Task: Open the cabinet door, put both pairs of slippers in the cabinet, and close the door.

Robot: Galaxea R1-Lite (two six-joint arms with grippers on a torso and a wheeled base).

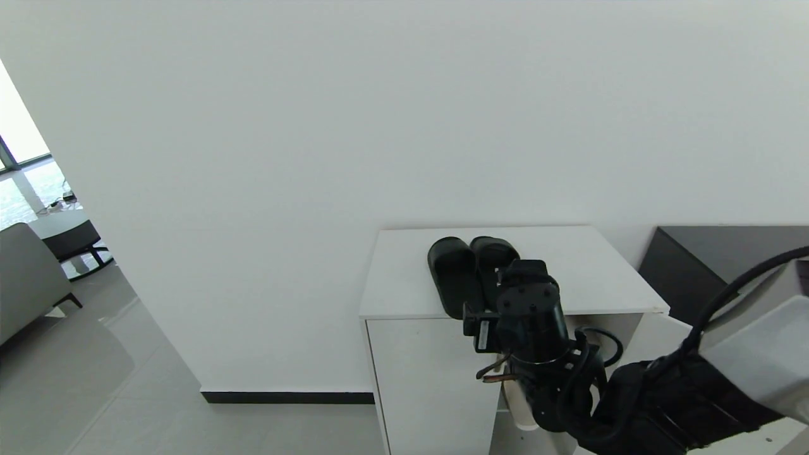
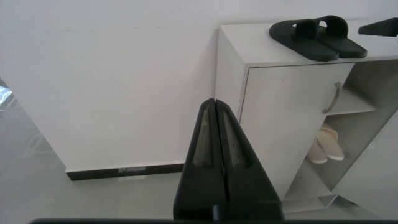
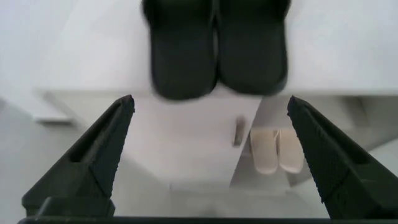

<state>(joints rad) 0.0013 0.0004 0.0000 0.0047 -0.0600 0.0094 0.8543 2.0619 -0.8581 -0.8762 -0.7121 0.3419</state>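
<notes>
The right tool (image 3: 211, 104), spread wide and empty, hovered just in front of the black slippers (image 1: 471, 272) on the cabinet (image 1: 588, 265) top. The left tool (image 2: 215, 109), closed on nothing, hung well apart; pale slippers (image 2: 326, 144) sat inside.

Right arm (image 1: 534, 322): matte black wrist housing, black cables (image 1: 603, 354) looping off just behind the hand, a black fabric sleeve (image 1: 657, 398) further back, then a boxy light-grey link (image 1: 758, 354). Right hand (image 3: 210, 104): two black wedge fingers (image 3: 93, 162) tapering to blunt points. Left hand (image 2: 215, 109): same black wedge shape, with dull grey textured pads (image 2: 202, 149).
</notes>
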